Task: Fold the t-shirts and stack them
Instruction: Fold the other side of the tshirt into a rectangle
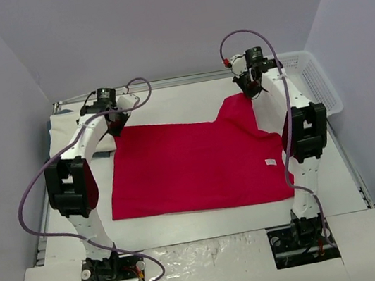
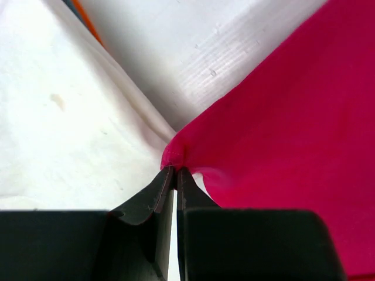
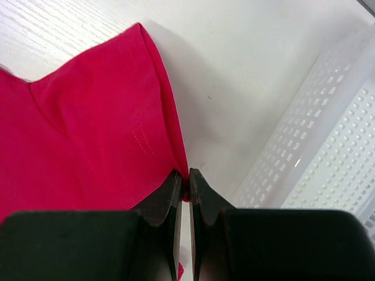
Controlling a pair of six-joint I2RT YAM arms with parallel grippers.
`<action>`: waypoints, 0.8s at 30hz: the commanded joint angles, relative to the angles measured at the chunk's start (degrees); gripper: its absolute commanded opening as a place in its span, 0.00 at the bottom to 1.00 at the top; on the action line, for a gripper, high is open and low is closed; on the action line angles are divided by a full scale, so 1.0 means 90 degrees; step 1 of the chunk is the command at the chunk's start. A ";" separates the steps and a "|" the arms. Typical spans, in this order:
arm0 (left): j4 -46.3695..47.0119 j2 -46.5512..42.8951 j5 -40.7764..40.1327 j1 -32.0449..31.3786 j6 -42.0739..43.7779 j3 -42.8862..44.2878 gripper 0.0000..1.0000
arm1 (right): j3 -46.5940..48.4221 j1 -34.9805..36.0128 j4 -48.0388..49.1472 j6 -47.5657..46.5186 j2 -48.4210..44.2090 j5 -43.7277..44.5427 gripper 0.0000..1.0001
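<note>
The red t-shirt (image 1: 191,165) lies spread across the middle of the table. My left gripper (image 1: 115,125) is shut on the shirt's far left corner; the left wrist view shows that corner (image 2: 176,153) pinched between the black fingers. My right gripper (image 1: 251,89) is shut on the far right part of the shirt and lifts it a little; the right wrist view shows the red edge (image 3: 186,181) between the fingertips. The white folded t-shirt (image 1: 72,130) lies at the far left, partly under the left arm, and fills the left of the left wrist view (image 2: 64,117).
A white mesh basket (image 1: 313,78) stands at the far right edge, close to my right gripper, and also shows in the right wrist view (image 3: 316,152). A small white label (image 1: 271,162) sits on the red shirt's right side. Grey walls enclose the table.
</note>
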 commanded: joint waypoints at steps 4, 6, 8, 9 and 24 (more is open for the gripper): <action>-0.0330 -0.0018 -0.0182 0.0103 -0.0242 0.0551 0.02 | 0.0262 -0.0066 -0.0529 0.0019 -0.0143 0.0083 0.00; -0.0330 -0.0076 -0.0182 0.0122 -0.0261 0.0532 0.02 | 0.0253 -0.0105 -0.0539 0.0009 -0.0270 0.0083 0.00; -0.0340 -0.0125 -0.0172 0.0123 -0.0281 0.0483 0.02 | 0.0214 -0.0115 -0.0607 -0.0001 -0.0407 0.0074 0.00; -0.0340 -0.0203 -0.0143 0.0132 -0.0281 0.0415 0.02 | 0.0204 -0.0115 -0.0627 -0.0001 -0.0465 0.0054 0.00; 0.0060 -0.1179 0.0102 0.0240 -0.0281 -0.0835 0.02 | -0.0353 -0.0115 -0.0959 0.0019 -0.1734 -0.0033 0.00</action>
